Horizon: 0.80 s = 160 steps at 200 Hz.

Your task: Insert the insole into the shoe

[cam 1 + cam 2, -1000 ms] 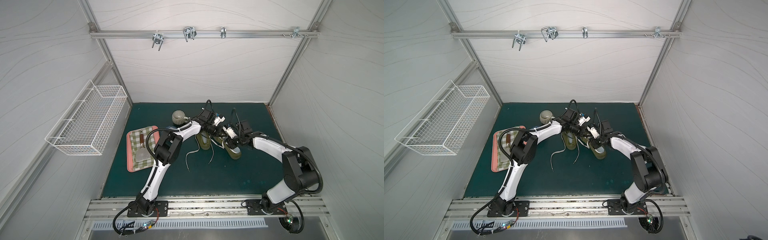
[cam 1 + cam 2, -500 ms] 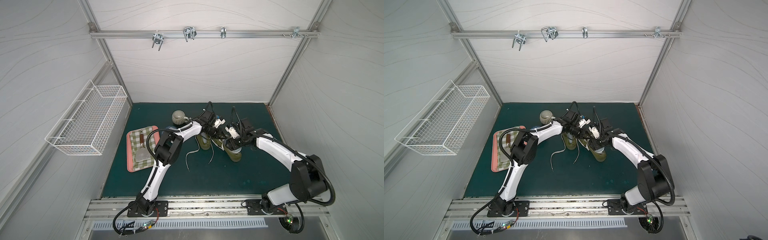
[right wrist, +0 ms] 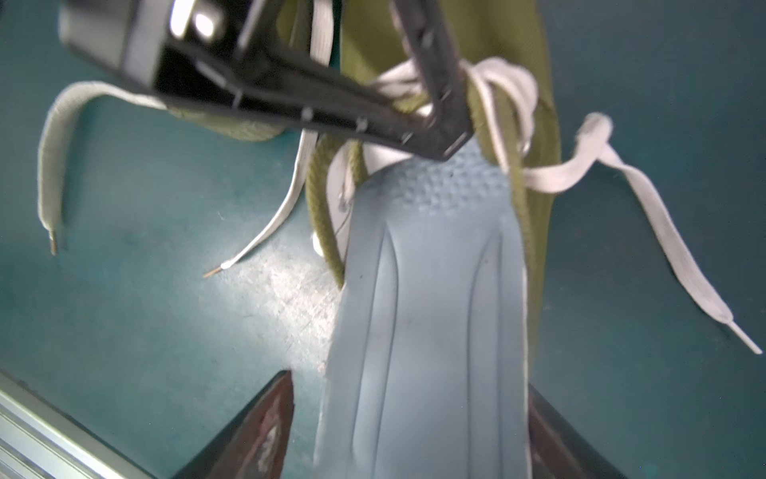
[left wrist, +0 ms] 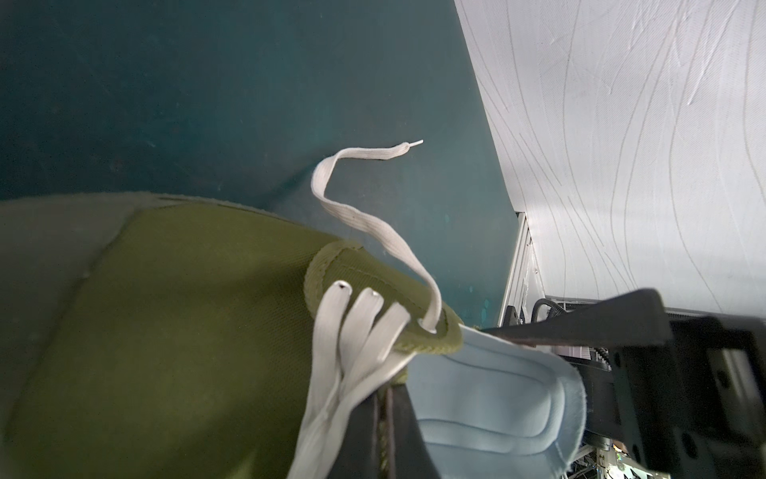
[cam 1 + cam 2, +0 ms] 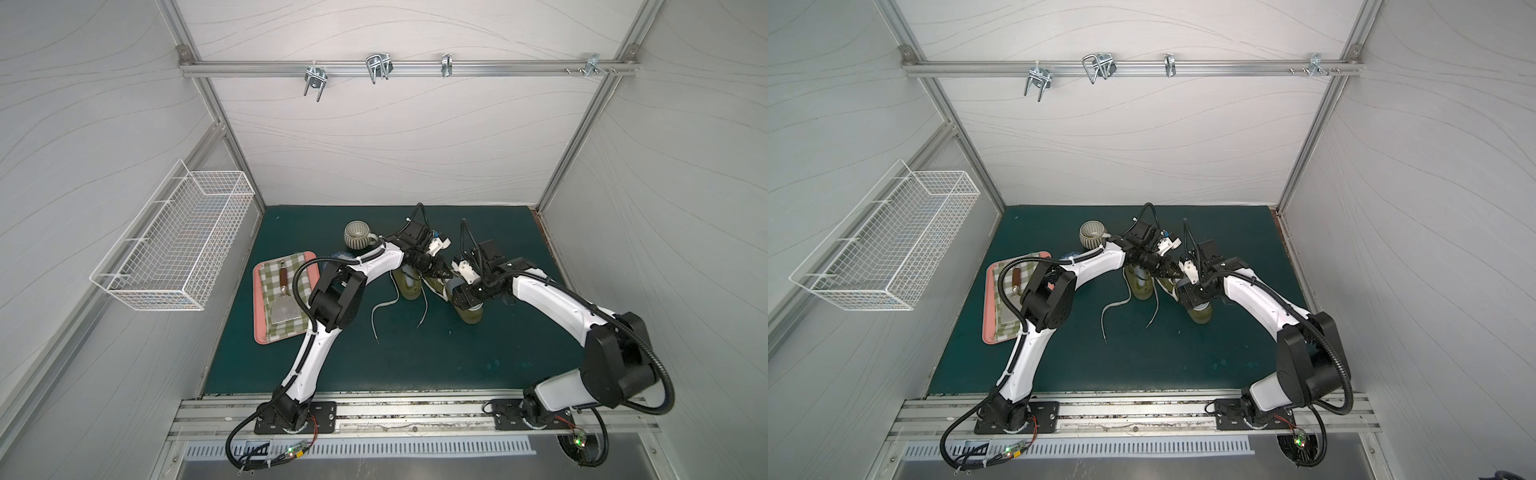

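Two olive canvas shoes stand side by side near the middle of the dark green surface (image 5: 415, 357), toes away from the robot. The left tool (image 5: 448, 273) reaches past the second shoe (image 5: 409, 286) to the shoe (image 5: 469, 316) on the robot's right. In the right wrist view its fingers (image 3: 331, 112) meet in a point at the mouth of that shoe, pressed together on the laced edge of the upper. The left wrist view shows a strip of olive fabric between them and the white laces (image 4: 331, 373) running down beside them. The light blue insole (image 3: 435, 311) is partly in the shoe: its front end lies under the laces inside the opening, and its heel end sticks out toward the right tool (image 3: 410, 381). That tool's fingers stand apart, one on each side of the insole's heel end. Bare surface shows between one finger (image 3: 269, 423) and the insole's edge. The other finger is mostly hidden behind the insole, so contact there cannot be told. In both top views the two tools nearly meet above the shoe, and loose lace ends trail over the surface in front of the pair. To the robot's left lies a pink tray (image 5: 258, 316) holding a checked cloth (image 5: 291, 270) and a wooden-handled scraper (image 5: 284, 309). A ribbed mug (image 5: 357, 235) stands behind the tray, and a white wire basket (image 5: 178, 245) hangs on the left wall.
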Each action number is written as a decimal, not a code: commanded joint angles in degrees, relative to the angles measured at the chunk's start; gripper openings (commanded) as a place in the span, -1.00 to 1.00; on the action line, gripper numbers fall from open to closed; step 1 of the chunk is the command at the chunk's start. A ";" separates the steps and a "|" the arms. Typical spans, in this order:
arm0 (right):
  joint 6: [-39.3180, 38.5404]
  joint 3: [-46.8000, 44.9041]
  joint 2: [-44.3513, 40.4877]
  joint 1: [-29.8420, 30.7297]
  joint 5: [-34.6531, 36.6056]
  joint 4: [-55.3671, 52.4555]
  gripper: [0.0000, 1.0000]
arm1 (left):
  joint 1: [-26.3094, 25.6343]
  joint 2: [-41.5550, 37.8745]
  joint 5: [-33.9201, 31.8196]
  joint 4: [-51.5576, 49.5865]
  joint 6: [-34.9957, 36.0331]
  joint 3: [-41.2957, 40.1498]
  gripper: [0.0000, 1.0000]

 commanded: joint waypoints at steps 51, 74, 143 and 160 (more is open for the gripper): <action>-0.63 0.91 0.45 2.72 8.91 -4.98 0.09 | 0.07 -0.61 -0.58 0.39 0.49 2.83 -1.00; -1.25 0.56 0.13 2.68 8.74 -4.57 -0.20 | 0.07 -0.69 -0.59 0.26 0.58 2.87 -1.00; -2.10 0.46 1.71 -1.29 2.16 -1.36 -0.82 | 0.09 -0.56 -0.40 -0.43 0.84 3.74 -1.00; -2.32 0.67 2.35 -2.78 0.16 -0.63 -0.98 | 0.09 -0.36 -0.31 -0.42 0.84 3.76 -1.00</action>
